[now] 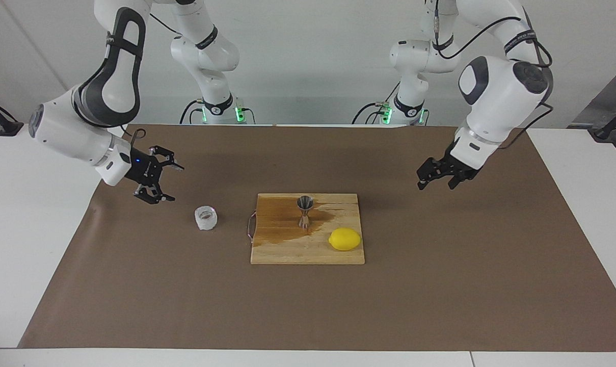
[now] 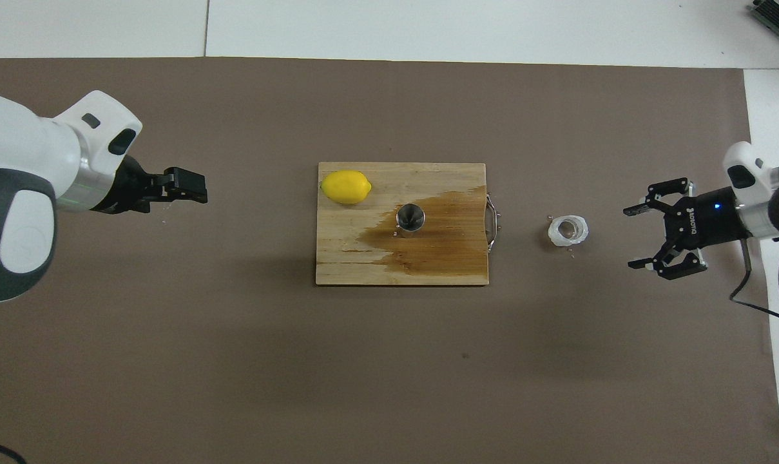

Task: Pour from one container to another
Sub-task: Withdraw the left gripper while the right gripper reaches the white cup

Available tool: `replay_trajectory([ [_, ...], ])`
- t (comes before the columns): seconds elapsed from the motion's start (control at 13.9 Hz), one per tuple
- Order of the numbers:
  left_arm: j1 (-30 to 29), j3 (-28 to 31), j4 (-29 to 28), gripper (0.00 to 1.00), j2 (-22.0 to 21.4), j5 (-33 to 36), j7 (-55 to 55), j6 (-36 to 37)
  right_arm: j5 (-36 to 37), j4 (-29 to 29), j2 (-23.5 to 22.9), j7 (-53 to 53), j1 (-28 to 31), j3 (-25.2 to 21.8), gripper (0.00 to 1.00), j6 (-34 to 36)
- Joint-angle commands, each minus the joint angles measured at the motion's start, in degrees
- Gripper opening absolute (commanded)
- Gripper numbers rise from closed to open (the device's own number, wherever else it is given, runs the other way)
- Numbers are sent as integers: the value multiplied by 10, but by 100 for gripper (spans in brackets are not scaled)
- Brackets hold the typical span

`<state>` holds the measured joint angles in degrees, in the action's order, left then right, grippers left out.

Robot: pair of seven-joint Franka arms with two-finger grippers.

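Right tool point(image 1: 161, 182) hangs over the brown mat toward the right arm's end of the surface point(image 1: 43, 214), fingers spread wide, nothing held. It's near the glass cup point(image 1: 206, 217) but not touching.

Glass cup stands upright on the mat, between the right tool and the cutting board point(image 1: 287, 250), clear of both. Judgement: small, rigid, ribbed glass, light, brittle if knocked over or squeezed hard; ribs should help grip. Best hold looks like a side pinch across the wall, below the rim, so the lip stays free for pouring.

Jigger point(image 1: 305, 210) stands upright on the board, in a dark wet-looking patch. Narrow waist, small foot: likely tips easily, and the mouth is a small target. Lemon point(image 1: 345, 239) sits on the same board, toward the left arm's end and farther from the robots than the jigger, apart from it.

Left tool point(image 1: 439, 178) waits over bare mat toward the left arm's end, holding nothing; its fingers are spread wide.

Room: open mat all round the cup. Board edge with its wire handle point(image 2: 494, 223) lies between cup and jigger, so lift before traversing.
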<state>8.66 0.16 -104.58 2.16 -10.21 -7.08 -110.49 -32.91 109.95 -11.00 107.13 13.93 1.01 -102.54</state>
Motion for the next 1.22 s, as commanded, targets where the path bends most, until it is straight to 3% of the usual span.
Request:
replay_trajectory([
  [0.0, -27, -4, -4, 100, -42, 46, 73, 33, -54, 18, -27, 89, 4, 7, 100, -36],
  [0.14, -36, -4, 14, 100, -51, 56, 79, 57, -99, 15, -80, 161, 9, 7, 100, -35],
  [0.29, -32, -6, 71, 100, -45, 86, 80, 111, -139, 11, -123, 261, 12, 7, 100, -52],
  [0.58, -35, -6, 161, 100, -16, 99, 87, 183, -180, 15, -126, 354, 9, 7, 100, -92],
  [0.79, -35, -5, 186, 100, -4, 106, 95, 207, -217, 25, -126, 362, -9, 7, 100, -97],
  [1.15, -29, -5, 122, 100, -36, 102, 98, 202, -257, 64, -129, 363, -12, 7, 100, -119],
])
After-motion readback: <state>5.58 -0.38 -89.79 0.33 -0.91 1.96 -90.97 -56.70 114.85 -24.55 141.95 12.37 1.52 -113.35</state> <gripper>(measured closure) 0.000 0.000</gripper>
